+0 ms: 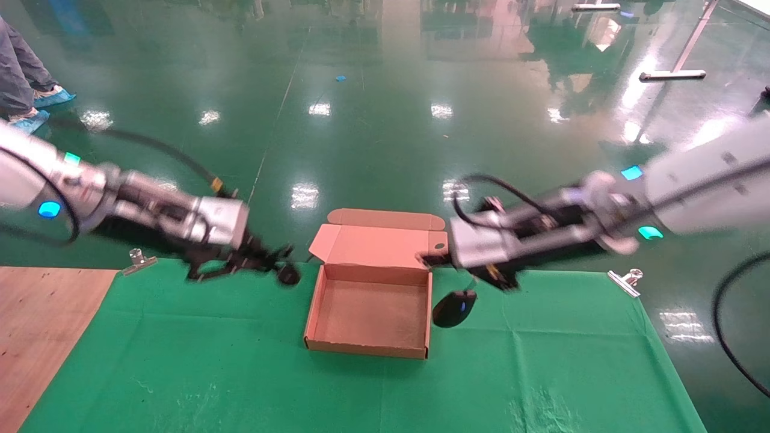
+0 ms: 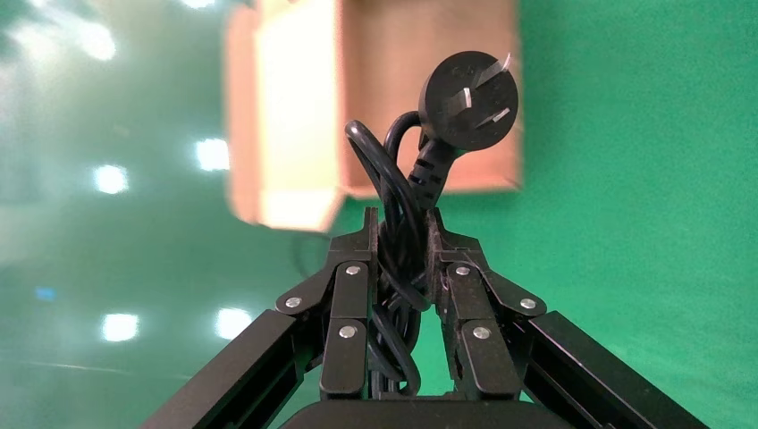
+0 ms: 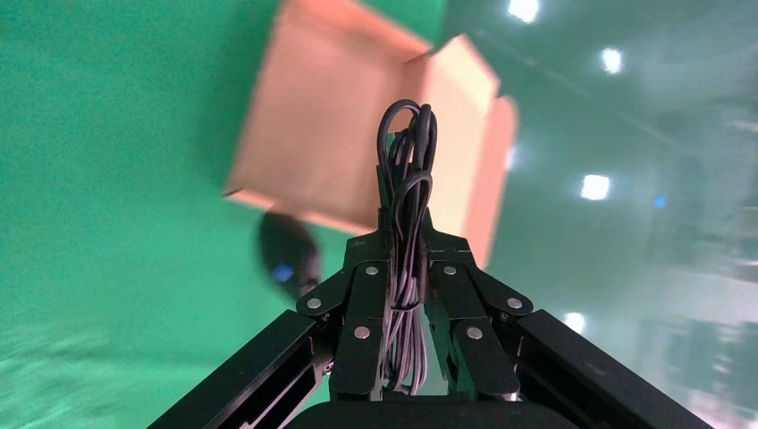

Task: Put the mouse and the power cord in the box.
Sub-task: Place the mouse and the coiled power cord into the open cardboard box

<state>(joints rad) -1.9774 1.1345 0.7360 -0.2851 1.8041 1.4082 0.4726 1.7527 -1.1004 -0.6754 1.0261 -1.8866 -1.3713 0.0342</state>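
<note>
The mouse (image 1: 454,308), a smooth black oval with a small blue mark on top, hangs just beside the right wall of the box (image 1: 368,352), above the green cloth (image 1: 198,361) that covers the table; it dangles because the right tool (image 1: 428,258) is closed not on its body but on its bundled thin cable (image 3: 407,170), whose loops stand up between the fingers in the right wrist view. Carrying it by the cable probably lets the rounded, slippery shell swing freely over the rim. The box is shallow, square, brown corrugated cardboard, lying open with nothing visible inside, its tuck-flap lid (image 1: 379,243) folded back on the far side, a small round hole near the lid's right corner. On the other side, the left tool (image 1: 283,260) hovers near the box's left rear corner, clamped on the power cord (image 2: 398,223), a thicker, glossy black coil gripped at its middle so the round plug (image 2: 467,98), with flat metal prongs, projects beyond the fingertips toward the box. Both arms appear poised to deliver their loads, neither yet released. Metal clips (image 1: 625,281) pin the cloth at its far edge, and glossy green floor (image 1: 385,108) lies beyond.
</note>
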